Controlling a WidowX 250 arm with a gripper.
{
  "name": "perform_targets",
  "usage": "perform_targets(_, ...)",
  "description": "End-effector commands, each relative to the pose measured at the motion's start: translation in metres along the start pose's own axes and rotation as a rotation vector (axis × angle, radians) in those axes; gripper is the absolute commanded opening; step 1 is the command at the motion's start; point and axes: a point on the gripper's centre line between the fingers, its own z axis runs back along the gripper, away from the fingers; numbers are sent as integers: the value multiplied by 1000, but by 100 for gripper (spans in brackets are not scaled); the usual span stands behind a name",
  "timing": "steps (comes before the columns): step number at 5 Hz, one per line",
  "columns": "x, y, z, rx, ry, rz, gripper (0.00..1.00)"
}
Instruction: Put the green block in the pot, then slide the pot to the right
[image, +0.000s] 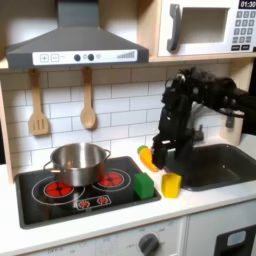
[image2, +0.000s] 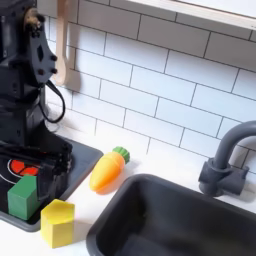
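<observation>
Green block (image: 144, 185) is sitting on the front right corner of the black hob (image: 60, 195), just beside the yellow block (image: 172, 186), which rests on the white counter (image: 200, 208) between the hob and the sink (image: 222, 165). In the second exterior view I get the same pair closer up: green one (image2: 23, 195) on the hob's edge, yellow one (image2: 57, 222) nearer the camera, the orange toy carrot (image2: 109, 169) lying off toward the sink (image2: 170, 220).

My hand (image: 160, 158) hangs low above that corner, and in the first exterior view it reads as slightly up and to the first exterior view's right of the green block, closer to over the gap between green and yellow. It isn't holding anything I can make out. The fingers are dark against a dark arm in both exterior views, but they stand well apart.

That offset is what I'm watching. I judge the hand has to come toward the first exterior view's left and down to centre on green, or I risk nudging yellow instead. The block looks squarish, so no real long axis to line up with.

Pot (image: 77, 161) sits well apart, on the hob's back left, mouth up, off to the first exterior view's left of the hand. The block isn't in it yet
</observation>
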Motion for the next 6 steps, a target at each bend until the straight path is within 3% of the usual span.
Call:
perform_targets(1, 19, 12, -12, 22, 4, 29, 100)
perform_targets(4, 34, 11, -40, 29, 47, 10, 100)
perform_targets(6, 38, 11, -56, 35, 76, 32, 100)
